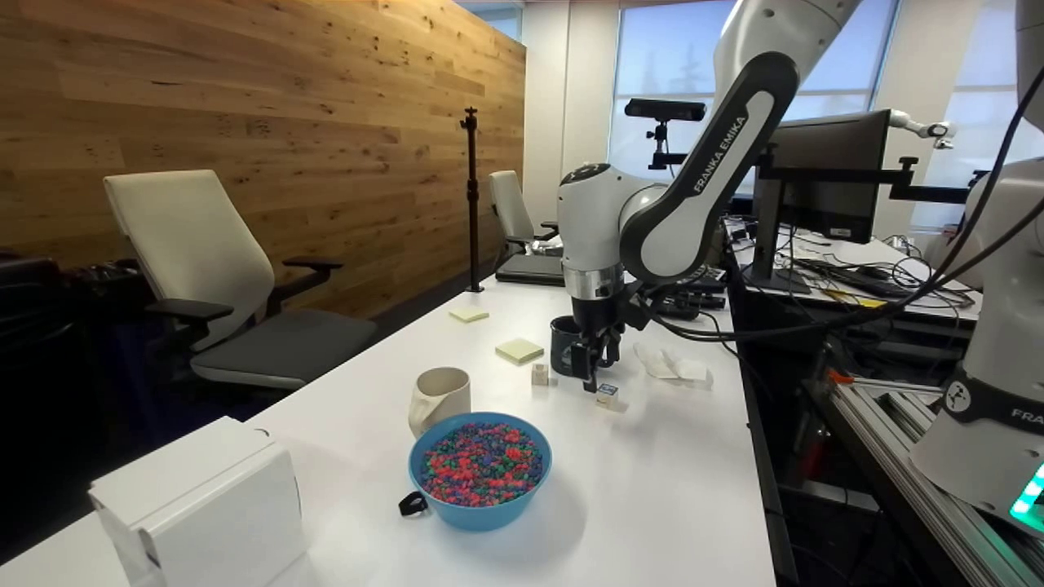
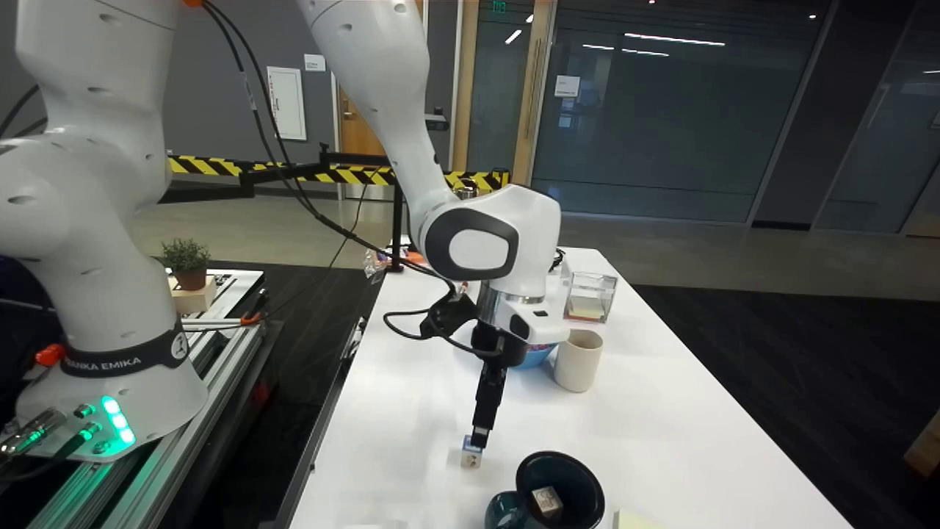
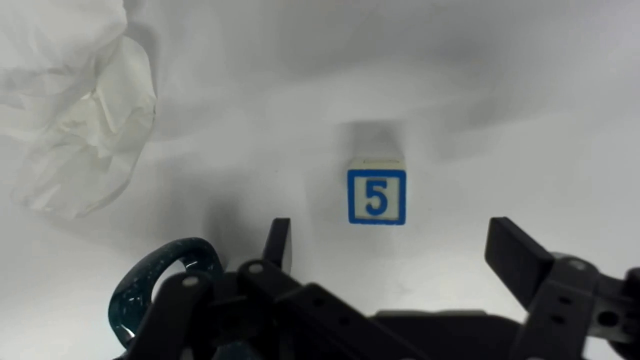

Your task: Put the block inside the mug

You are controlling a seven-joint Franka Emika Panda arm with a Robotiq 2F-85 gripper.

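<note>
A small block with a blue-framed 5 on top (image 3: 376, 197) lies on the white table. It also shows in both exterior views (image 1: 607, 396) (image 2: 471, 454). My gripper (image 3: 392, 245) is open and points down, with nothing between its fingers. The block lies just beyond the fingertips in the wrist view, about in line with the gap. The dark glossy mug (image 1: 560, 346) stands upright beside the gripper. In an exterior view the mug (image 2: 584, 488) holds a pale block (image 2: 547, 502). Its handle (image 3: 125, 300) shows in the wrist view, partly hidden by a finger.
Another pale block (image 1: 540, 374) sits on the table beside the mug. Crumpled paper (image 1: 673, 365) lies near the table edge. Yellow notes (image 1: 519, 350), a cream cup (image 1: 453, 395), a blue bowl of coloured bits (image 1: 481, 517) and a white box (image 1: 220, 522) also stand here.
</note>
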